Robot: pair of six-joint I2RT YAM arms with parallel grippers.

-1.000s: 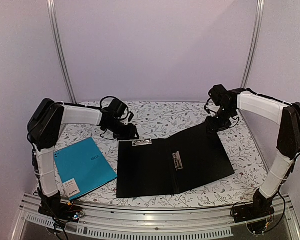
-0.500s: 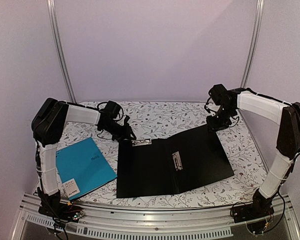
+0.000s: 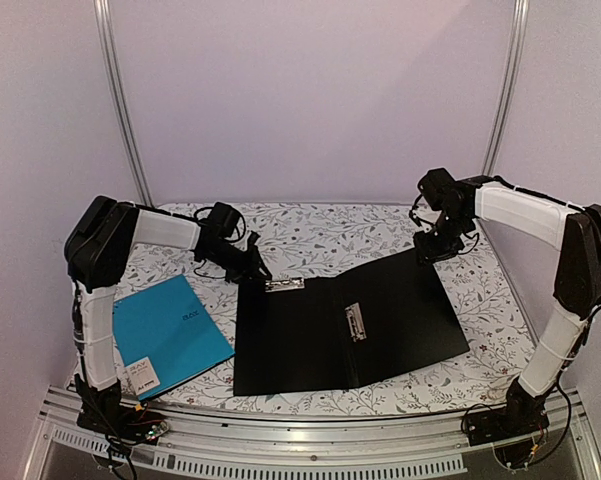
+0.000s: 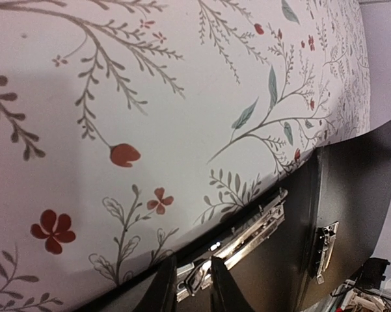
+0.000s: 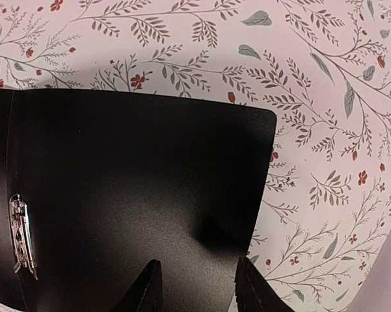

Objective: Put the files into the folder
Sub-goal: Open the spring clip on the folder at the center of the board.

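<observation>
Well, folder (image 3: 330,335): open mid-table; I judge it stiff, light, slick, best held by an edge.
Files: I see none.
Left claw (image 4: 192,276): close-set at the clip (image 4: 247,229); I cannot tell if pinching.
Right claw (image 5: 198,273): spread above the folder's corner.

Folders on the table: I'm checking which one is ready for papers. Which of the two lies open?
The black folder, spread open with its silver clips showing. The teal-blue folder left of it is closed.
</observation>
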